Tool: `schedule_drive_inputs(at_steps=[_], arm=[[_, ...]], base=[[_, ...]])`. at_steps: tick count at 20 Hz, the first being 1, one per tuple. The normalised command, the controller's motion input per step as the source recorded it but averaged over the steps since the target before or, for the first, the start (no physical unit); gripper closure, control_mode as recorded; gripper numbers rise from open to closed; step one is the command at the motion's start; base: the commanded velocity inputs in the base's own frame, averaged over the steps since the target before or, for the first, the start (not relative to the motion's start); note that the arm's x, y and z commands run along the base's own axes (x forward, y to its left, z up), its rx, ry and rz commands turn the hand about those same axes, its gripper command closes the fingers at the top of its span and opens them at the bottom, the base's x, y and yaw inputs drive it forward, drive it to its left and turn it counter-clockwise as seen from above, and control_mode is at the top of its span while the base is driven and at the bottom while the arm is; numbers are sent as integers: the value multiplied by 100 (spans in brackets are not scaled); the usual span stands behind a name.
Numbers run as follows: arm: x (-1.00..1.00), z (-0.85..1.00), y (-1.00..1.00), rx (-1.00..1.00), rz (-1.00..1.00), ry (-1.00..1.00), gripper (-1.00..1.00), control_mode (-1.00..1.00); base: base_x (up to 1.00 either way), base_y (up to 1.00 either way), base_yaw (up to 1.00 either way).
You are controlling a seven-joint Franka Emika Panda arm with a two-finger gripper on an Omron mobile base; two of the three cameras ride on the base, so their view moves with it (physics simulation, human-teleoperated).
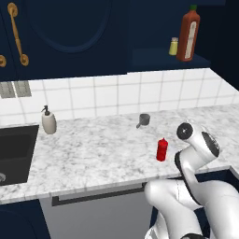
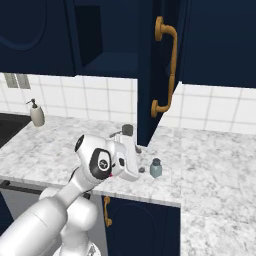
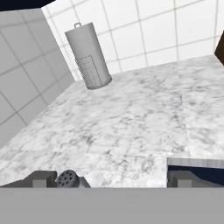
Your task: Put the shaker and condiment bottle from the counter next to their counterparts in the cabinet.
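Spread wide and holding nothing, the gripper [image 3: 107,180] hangs low over the counter [image 1: 93,149], its two dark fingertips rising far apart at the bottom of the hand view, one at the left [image 3: 39,179] and one at the right [image 3: 183,178]. Right beside the left fingertip, at the view's lower edge, sits a perforated silvery cap that I take for the top of the shaker [image 2: 156,168] (only the cap shows there, so whether the finger touches it I cannot tell). In the right base view the same small grey shaker stands upright on the marbled stone just beside the white hand, near the counter's front edge. So the shaker lies off-centre, toward the left finger and not midway between the two; its long axis is vertical, and the coming move probably calls for a small sideways shift to centre the jaws around it before closing. The condiment bottle [image 1: 162,149] stands upright on the counter in the left base view, close to the arm's upper joint. Their counterparts, the yellow shaker [image 1: 173,46] and the tall red-brown bottle [image 1: 188,35], stand side by side on the shelf of the cabinet [image 1: 168,59] above.
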Motion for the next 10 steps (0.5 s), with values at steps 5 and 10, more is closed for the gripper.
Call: schedule_drive_inputs(at_steps=[5,10], arm=[[4,-9,14,0,0,5,-100,-100],[17,-27,8,-4,1,13,-100,-100]], base=[[0,0,0],[0,0,0]])
